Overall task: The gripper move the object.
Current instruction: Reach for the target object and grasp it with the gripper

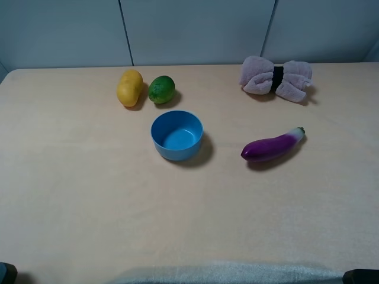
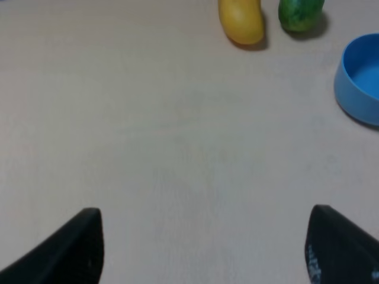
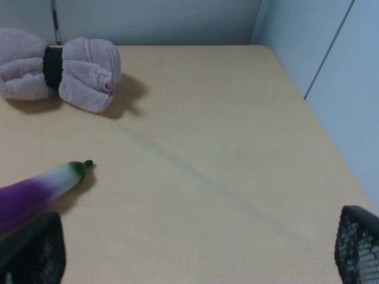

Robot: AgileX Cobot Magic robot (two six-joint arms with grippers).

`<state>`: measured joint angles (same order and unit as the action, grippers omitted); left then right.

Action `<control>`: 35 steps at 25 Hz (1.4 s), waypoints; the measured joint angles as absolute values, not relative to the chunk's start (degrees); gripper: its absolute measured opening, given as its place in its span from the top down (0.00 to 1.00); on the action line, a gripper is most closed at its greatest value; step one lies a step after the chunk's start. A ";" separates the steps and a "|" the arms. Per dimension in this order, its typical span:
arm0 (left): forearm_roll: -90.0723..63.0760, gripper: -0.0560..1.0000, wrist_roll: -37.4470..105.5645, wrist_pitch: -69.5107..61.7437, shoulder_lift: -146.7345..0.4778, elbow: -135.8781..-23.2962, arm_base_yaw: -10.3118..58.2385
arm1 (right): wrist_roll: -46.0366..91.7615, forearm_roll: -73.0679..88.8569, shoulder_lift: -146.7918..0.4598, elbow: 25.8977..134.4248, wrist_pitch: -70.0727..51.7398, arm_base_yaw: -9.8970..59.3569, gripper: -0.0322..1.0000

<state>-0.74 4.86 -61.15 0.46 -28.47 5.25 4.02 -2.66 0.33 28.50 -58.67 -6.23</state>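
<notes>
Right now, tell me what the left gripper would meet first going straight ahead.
The way looks free: only bare table ahead of the left gripper. Farther on, the yellow fruit sits just off that line, the blue bowl well aside; depth is unclear.

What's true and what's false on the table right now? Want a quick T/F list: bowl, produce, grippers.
1. The blue bowl stands upright and empty. True.
2. The lime is inside the bowl. False: it lies outside, behind the bowl and beside the yellow fruit.
3. In the exterior view the eggplant lies right of the bowl, apart from it. True.
4. The left gripper is shut on the bowl. False: its fingers are spread wide with nothing between them, and the bowl sits off to one side.
5. The rolled towel touches the eggplant. False: there is a clear gap between them.
</notes>
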 joint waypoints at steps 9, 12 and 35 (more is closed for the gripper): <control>-0.74 0.22 4.86 -61.15 0.46 -28.47 5.25 | 4.02 -3.00 0.33 28.50 -58.67 -6.23 0.30; -0.74 0.22 4.86 -61.15 0.46 -28.47 5.25 | 4.02 -3.18 0.33 28.50 -58.67 -6.23 0.30; -0.74 0.22 4.86 -61.15 0.46 -28.47 5.25 | 3.82 1.20 -27.08 41.68 -52.91 -6.23 0.30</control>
